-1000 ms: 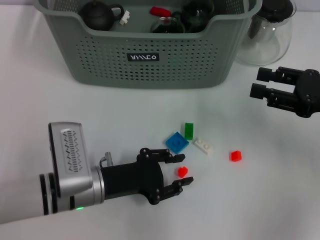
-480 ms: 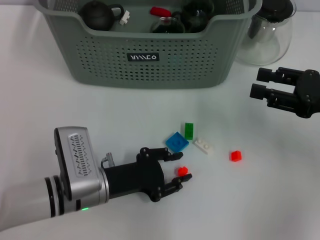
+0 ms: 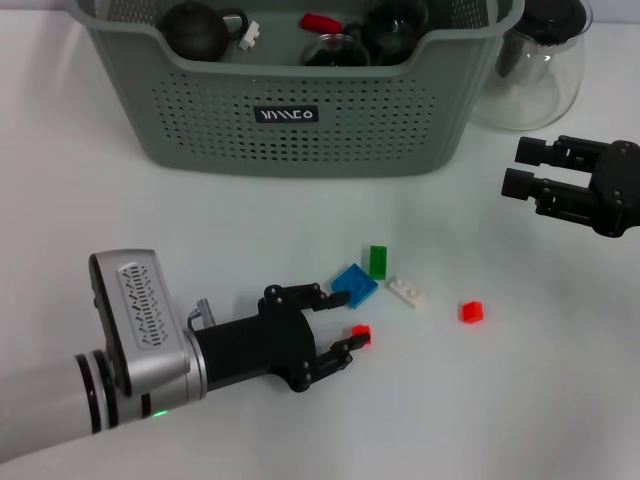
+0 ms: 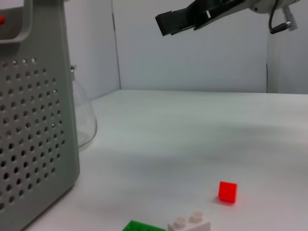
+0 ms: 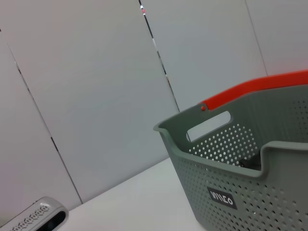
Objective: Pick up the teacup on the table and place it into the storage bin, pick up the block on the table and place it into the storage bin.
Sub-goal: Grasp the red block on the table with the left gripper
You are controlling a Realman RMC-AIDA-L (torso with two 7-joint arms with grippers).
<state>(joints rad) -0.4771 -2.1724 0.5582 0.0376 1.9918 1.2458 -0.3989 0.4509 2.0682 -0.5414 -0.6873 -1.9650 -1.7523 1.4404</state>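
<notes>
My left gripper (image 3: 337,320) lies low over the table in front of the grey-green storage bin (image 3: 300,120), its fingers apart. A small red block (image 3: 361,333) sits at the tip of its near finger, not clamped between the two. A blue block (image 3: 354,284), a green block (image 3: 378,261), a white block (image 3: 407,291) and a second red block (image 3: 470,311) lie just beyond it. My right gripper (image 3: 520,167) hovers open and empty at the right. No teacup stands on the table; glass cups (image 3: 340,45) and a dark teapot (image 3: 195,30) lie inside the bin.
A clear glass jug (image 3: 535,70) with a dark lid stands right of the bin, behind the right gripper. The left wrist view shows the bin wall (image 4: 33,120), the jug (image 4: 84,120), the second red block (image 4: 227,191) and the right gripper (image 4: 168,21) overhead.
My left gripper has drawn back to the left, so the red block that sat between its fingers is now at the near fingertip. The right arm has not moved.
</notes>
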